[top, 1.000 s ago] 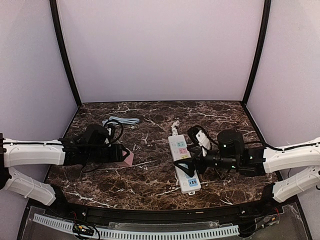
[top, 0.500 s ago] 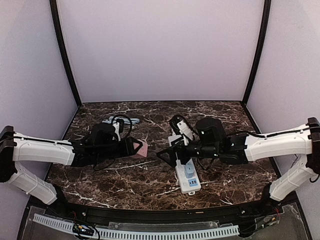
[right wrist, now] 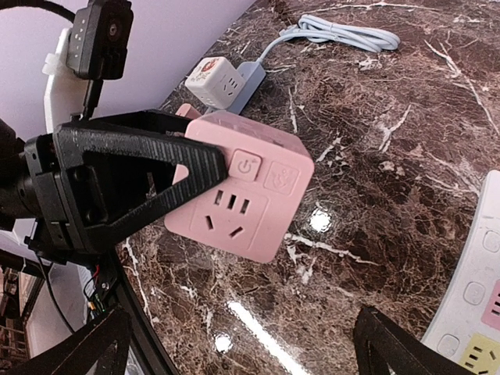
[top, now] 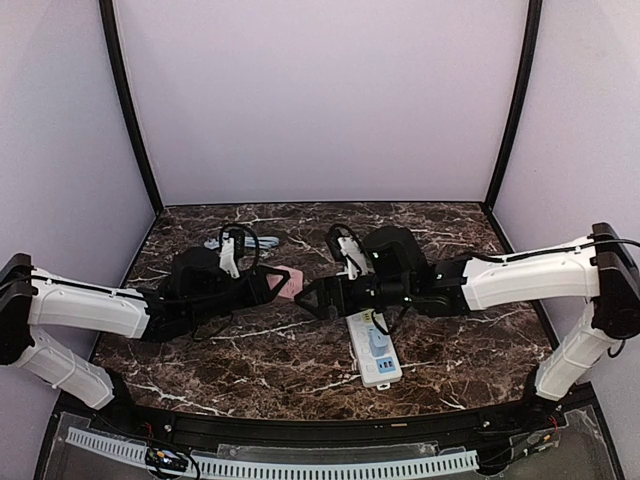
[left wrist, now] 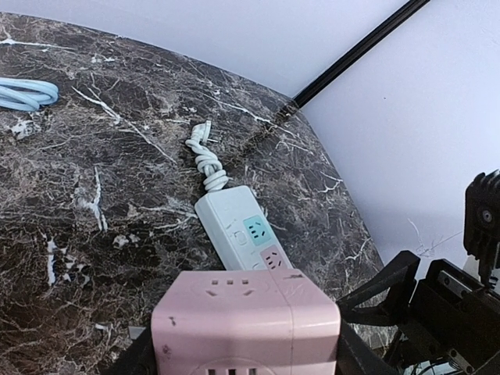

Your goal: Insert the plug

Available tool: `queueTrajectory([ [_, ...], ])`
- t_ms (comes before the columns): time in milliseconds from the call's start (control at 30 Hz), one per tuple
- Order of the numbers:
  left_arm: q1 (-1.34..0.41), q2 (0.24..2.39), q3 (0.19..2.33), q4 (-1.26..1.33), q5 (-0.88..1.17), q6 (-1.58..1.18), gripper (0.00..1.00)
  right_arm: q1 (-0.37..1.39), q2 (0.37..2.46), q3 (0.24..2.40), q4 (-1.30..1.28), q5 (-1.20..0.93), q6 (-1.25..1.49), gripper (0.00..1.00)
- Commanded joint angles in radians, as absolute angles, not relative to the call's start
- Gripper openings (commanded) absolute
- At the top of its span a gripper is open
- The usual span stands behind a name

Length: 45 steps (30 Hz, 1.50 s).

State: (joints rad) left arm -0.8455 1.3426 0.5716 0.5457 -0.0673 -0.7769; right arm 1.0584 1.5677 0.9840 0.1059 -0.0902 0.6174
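Observation:
My left gripper is shut on a pink cube plug adapter and holds it above the table, left of centre. In the left wrist view the adapter fills the space between the fingers of my left gripper. My right gripper is open and empty, its jaws facing the adapter from the right and close to it. The right wrist view shows the adapter's socket face ahead of my right gripper. A white power strip with coloured sockets lies on the table, partly under the right arm.
A coiled light-blue cable and a small white cube adapter lie at the back left of the dark marble table. The power strip's knotted cord points to the back. Enclosure walls stand on three sides.
My left gripper has carried the pink adapter up and to the right. My right gripper has swung left from over the power strip to face the adapter, jaws open.

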Motion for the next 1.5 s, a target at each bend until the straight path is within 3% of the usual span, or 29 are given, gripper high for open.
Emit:
queueTrajectory([
  [0,-0.849,1.296,0.535,0.667,-0.040,-0.753,0.46,1.055,1.592,1.045,0.041,-0.101,0.628,0.99],
  [233,-0.849,1.255,0.458,0.631,-0.056,-0.745,0.45,1.055,1.544,1.000,0.003,-0.058,0.581,0.99],
  [533,-0.855,1.364,0.425,0.520,-0.057,-0.765,0.44,1.055,1.505,0.954,-0.065,-0.008,0.562,0.99],
  [1000,-0.927,1.575,0.772,-0.052,-0.102,-0.614,0.52,1.055,1.395,0.888,-0.133,0.073,0.551,0.99],
  [1133,-0.927,1.605,0.851,-0.137,-0.086,-0.579,0.59,1.055,1.357,0.858,-0.137,0.093,0.544,0.99],
  [1467,-0.926,1.688,1.004,-0.216,-0.057,-0.509,0.90,1.055,1.293,0.797,-0.136,0.122,0.525,0.99],
])
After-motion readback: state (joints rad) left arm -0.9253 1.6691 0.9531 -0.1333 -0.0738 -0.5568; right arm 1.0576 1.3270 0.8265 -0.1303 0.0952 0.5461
